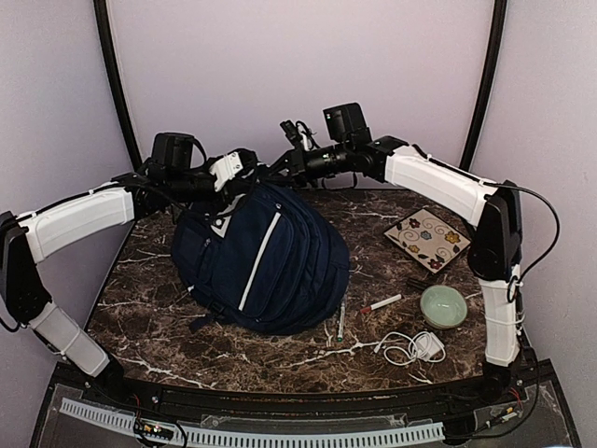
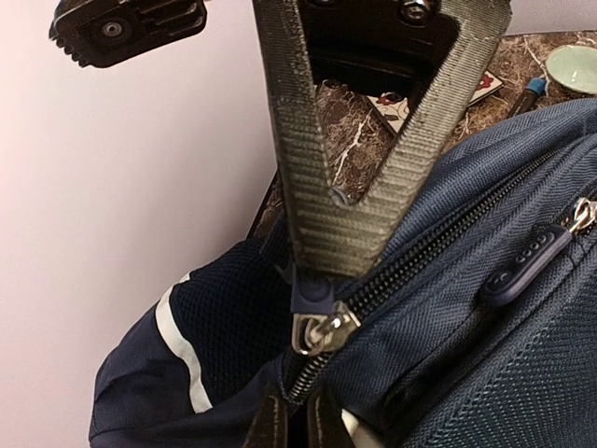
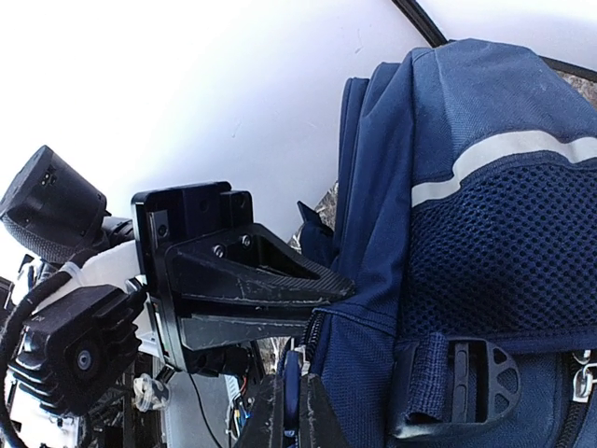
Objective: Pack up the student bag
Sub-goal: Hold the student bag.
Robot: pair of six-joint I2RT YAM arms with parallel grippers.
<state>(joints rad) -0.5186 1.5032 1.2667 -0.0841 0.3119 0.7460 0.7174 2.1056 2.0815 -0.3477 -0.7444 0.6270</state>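
Unzipping the student bag (image 1: 270, 261) seems underway: right end effector (image 2: 326, 266) pinches the zipper pull (image 2: 312, 291), left end effector (image 2: 294, 425) clamps fabric just below; next, a steady drag.

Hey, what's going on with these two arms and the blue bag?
Both arms are at the top of the bag. The right gripper pinches a zipper pull, and the left gripper clamps the fabric beside it. That zip looks closed; pens, a bowl and a charger lie unpacked on the table.
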